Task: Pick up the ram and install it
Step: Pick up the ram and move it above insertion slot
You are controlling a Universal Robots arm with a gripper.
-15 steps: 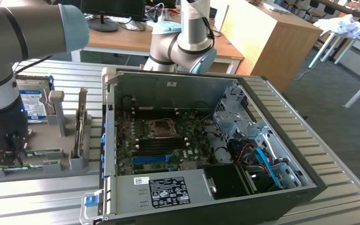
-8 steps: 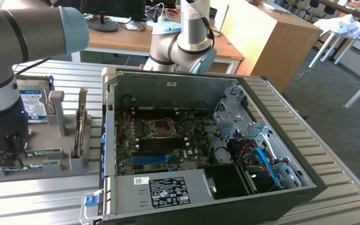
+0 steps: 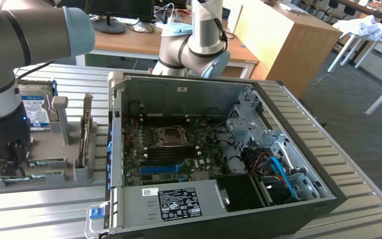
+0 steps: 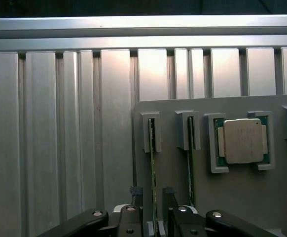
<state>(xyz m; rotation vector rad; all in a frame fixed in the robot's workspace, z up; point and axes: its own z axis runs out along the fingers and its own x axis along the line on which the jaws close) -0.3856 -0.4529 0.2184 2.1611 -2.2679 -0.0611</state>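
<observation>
On the exterior view's left, the grey-and-blue robot arm (image 3: 5,84) reaches down over a flat grey plastic holder (image 3: 58,180) on the ribbed aluminium worktop (image 3: 357,169). Its black gripper (image 3: 6,164) is low at the holder's left end. A silver hard drive with a blue label (image 3: 35,107) stands in the holder just behind the arm.

In the wrist view, the gripper (image 4: 152,193) is down over the ram (image 4: 152,158), a long, thin green circuit-board stick. The stick stands on its edge in the slot nearest the holder's border, with one end in a small grey bracket. The two dark fingers (image 4: 136,195) are spread, one on each side of the stick. A narrow gap shows on both sides, so they straddle the ram without pinching it, and it sits in its slot, not lifted.

Just beside it, a second green stick (image 4: 189,163) stands in a parallel slot. Beyond that, a square silver processor chip (image 4: 242,140) lies flat in a framed pocket.

Further toward the exterior view's right, the open black-and-silver computer case (image 3: 177,92) lies on its side beside the holder. Inside it are the green motherboard (image 3: 152,158) with a square metal processor socket (image 3: 171,135), and a grey power supply with a white label (image 3: 177,201) along the near edge. Blue cables (image 3: 277,167) run through the right-hand bay.
</observation>
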